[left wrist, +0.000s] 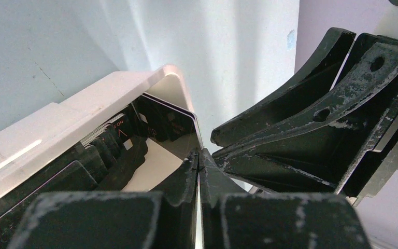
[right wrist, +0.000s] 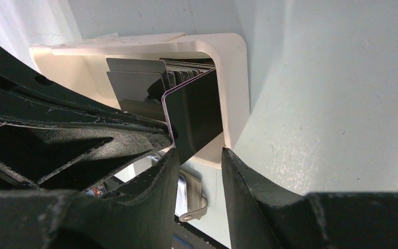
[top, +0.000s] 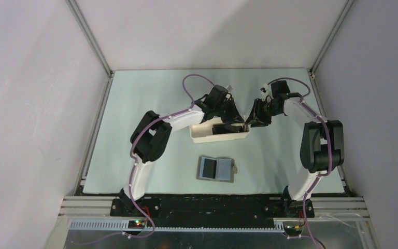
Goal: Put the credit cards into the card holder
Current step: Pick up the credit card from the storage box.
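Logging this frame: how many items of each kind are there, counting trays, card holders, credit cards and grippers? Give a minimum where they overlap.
White tray: 1
Card holder: 1, lying open
Credit cards: at least 3 told apart in the tray; the packed edges behind them cannot be counted
Grippers: 2, left gripper and right gripper
Total: at least 7

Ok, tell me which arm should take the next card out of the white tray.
Left. The left gripper is shut on the end credit card in the white tray. The right gripper stands with jaws apart at the tray's end wall, holding no card. The card holder lies open nearby.
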Available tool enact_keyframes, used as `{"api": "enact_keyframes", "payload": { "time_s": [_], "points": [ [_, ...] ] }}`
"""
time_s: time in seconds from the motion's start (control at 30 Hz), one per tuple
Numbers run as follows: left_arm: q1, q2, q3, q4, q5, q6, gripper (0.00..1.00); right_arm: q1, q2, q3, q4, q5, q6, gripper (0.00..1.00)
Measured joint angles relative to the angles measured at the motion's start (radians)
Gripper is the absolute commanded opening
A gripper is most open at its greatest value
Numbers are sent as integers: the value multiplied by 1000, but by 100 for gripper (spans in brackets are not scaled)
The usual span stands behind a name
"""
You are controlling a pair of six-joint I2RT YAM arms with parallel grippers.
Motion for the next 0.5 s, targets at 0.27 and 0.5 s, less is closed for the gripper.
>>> {"api": "enact_keyframes", "payload": {
  "time_s": [0.27,0.5],
  "points": [
    [2,0,0,-13,0,3,7,2,14,0,19,-7,14,35],
    [5,0,0,-18,0,10,20,8,14,0,24,-8,17,33]
  ]
}}
